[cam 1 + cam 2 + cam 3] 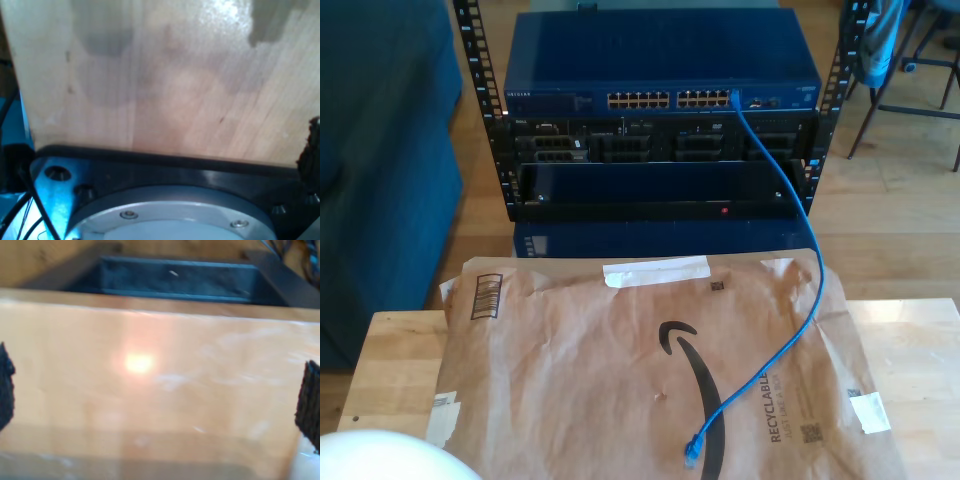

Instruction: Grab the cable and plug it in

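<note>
On the brown paper mailer: your long thin bright blue network cable (798, 300) lies with its free blue-booted plug (691, 456) near the exterior view's bottom edge, beside the black printed arrow mark.
Cable run: from that plug you see it curve up toward the exterior view's right, leave the crumpled brown paper mailer (570, 360), and rise to the dark blue network switch (660, 60), where its far end sits in a port at the right end of the port row.
Rack: you have the switch on top of a black open-frame rack (660, 165), with dark server units and a small red light below it.
Table: you see the pale wooden tabletop (920, 350) under the mailer, bare at both sides of the exterior view.
My first gripper: the first wrist view gives you pale wood (160, 80), a black and silver round mount (170, 210), and one dark fingertip (311, 145) at the frame's edge; it is released.
My second gripper (156, 390): you see two dark textured fingertips (309, 400) set wide apart over glossy wood, so it is released and grasps nothing.
</note>
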